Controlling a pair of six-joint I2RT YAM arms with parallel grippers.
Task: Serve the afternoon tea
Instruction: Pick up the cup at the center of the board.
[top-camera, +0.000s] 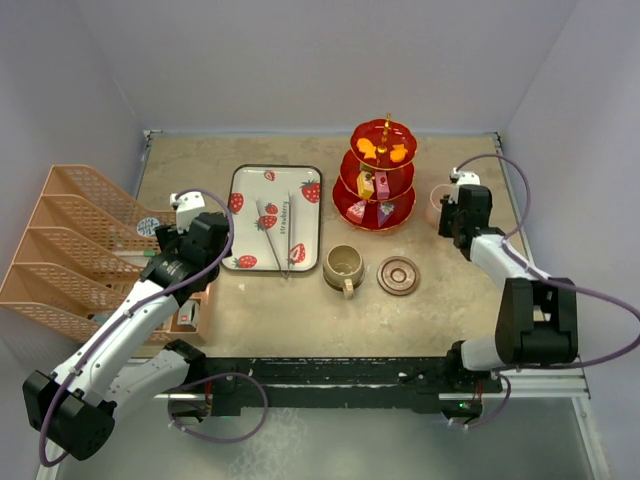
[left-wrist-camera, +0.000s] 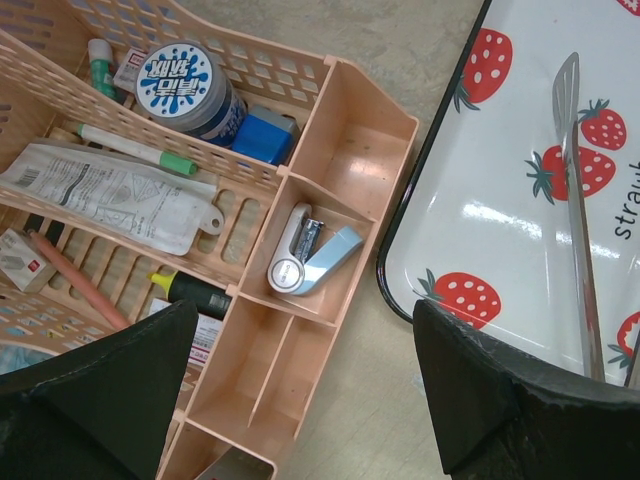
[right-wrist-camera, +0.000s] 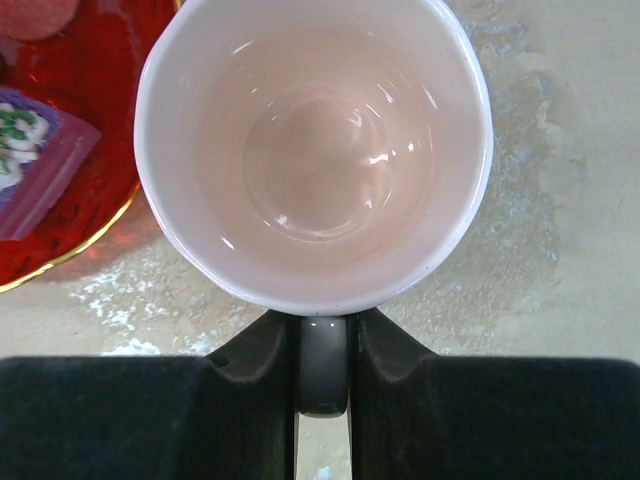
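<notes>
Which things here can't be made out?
Top view: pink mug mostly hidden behind the right end effector.
Top view: a second coaster, if under the olive-brown mug, is covered.
Top view: sweets on the stand too small to identify.
Left wrist view: tweezers' lower end hidden behind the left end effector.

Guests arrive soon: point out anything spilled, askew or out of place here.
Nothing looks spilled or broken. One oddity: the olive-brown ceramic mug stands beside the round brown coaster, not on it, so that coaster is bare. The glossy pink mug, held by the right gripper, is upright and empty.
</notes>
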